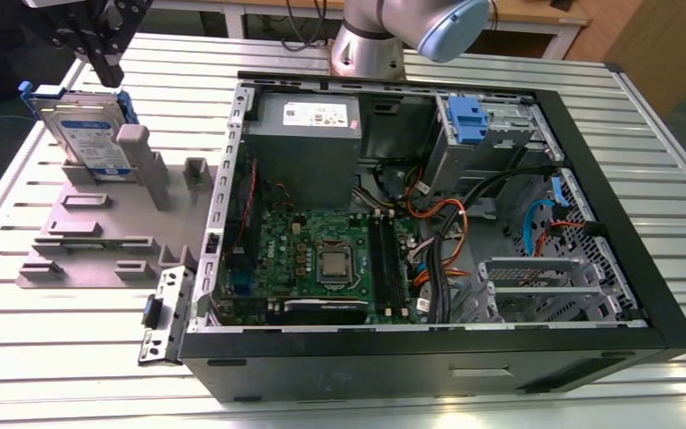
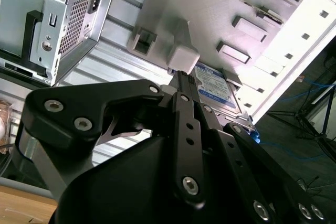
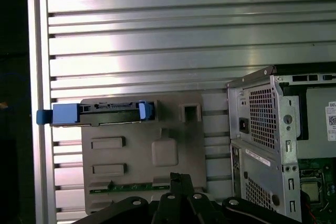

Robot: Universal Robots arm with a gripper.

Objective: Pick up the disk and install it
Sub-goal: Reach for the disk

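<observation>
The disk (image 1: 87, 134) stands on edge in a grey holder (image 1: 93, 246) on the table, at the exterior view's left of the computer case (image 1: 629, 268). It is a silver drive with a white-and-blue label in a blue bracket. My gripper (image 1: 107, 76) hangs just above the disk's top edge, shut, holding nothing and apart from it. In the second wrist view the disk's label (image 2: 218, 88) shows past the fingertips (image 2: 180, 77). The first wrist view shows the disk's upper edge (image 3: 113, 113) with blue tabs, and the gripper (image 3: 181, 178) over the holder (image 3: 168, 153).
The open case holds a grey power-supply box (image 1: 307, 125), a motherboard (image 1: 325, 255), cables and a drive cage with a blue clip (image 1: 467, 116). The robot base (image 1: 373, 45) stands behind the case. The slatted metal table (image 1: 69, 349) extends around the holder.
</observation>
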